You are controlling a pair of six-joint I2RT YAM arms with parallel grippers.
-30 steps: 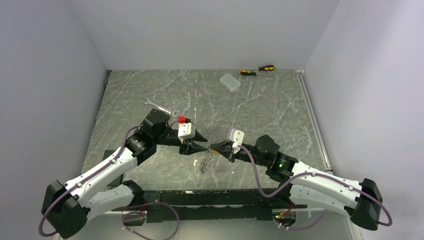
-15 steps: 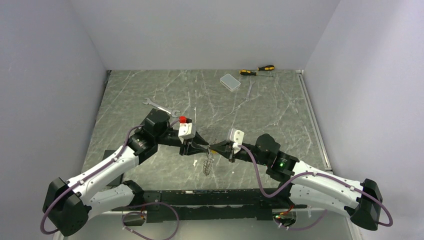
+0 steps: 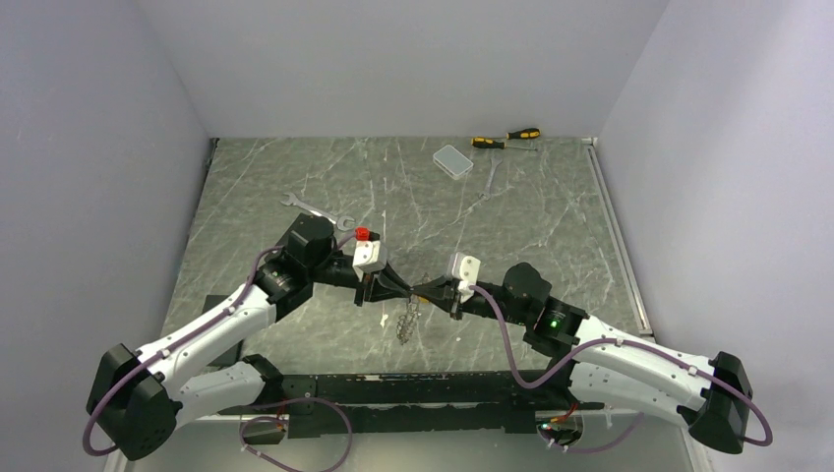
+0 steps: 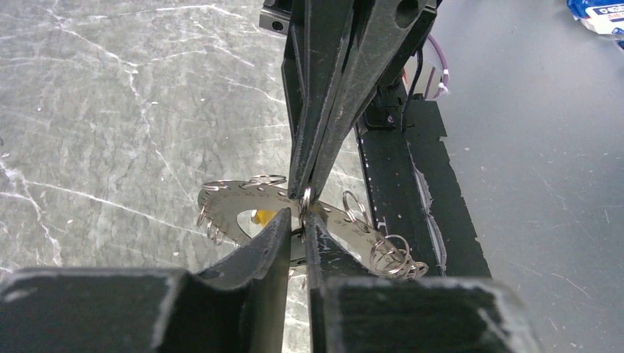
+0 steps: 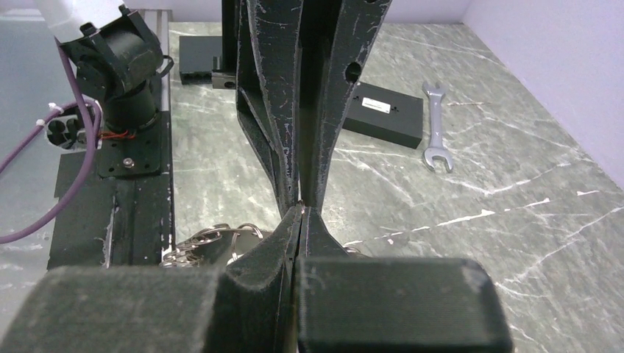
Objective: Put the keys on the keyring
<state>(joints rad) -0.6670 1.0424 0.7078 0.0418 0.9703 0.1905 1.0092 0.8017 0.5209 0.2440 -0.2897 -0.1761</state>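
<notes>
The keyring [image 3: 405,321] is a silvery perforated loop carrying several small split rings. It hangs over the table between the two arms. My right gripper [image 3: 424,292] is shut on a small ring at the loop's top edge [image 4: 305,197]. In the left wrist view the right gripper comes down from above onto the keyring [image 4: 239,198]. My left gripper [image 4: 298,223] meets it tip to tip, its jaws a narrow gap apart around that same small ring. A yellow-headed key [image 4: 262,216] shows through the loop. A tiny pale mark [image 3: 382,320] lies on the table beside it.
A silver spanner [image 3: 317,208] lies behind the left arm, and a flat black block [image 5: 384,114] sits near it. A clear box [image 3: 452,160] and yellow-and-black screwdrivers [image 3: 506,139] are at the far edge. The black base rail [image 3: 413,388] runs along the near edge.
My left gripper has barely moved, and its jaws have narrowed. The right gripper stays shut on the hanging keyring.
</notes>
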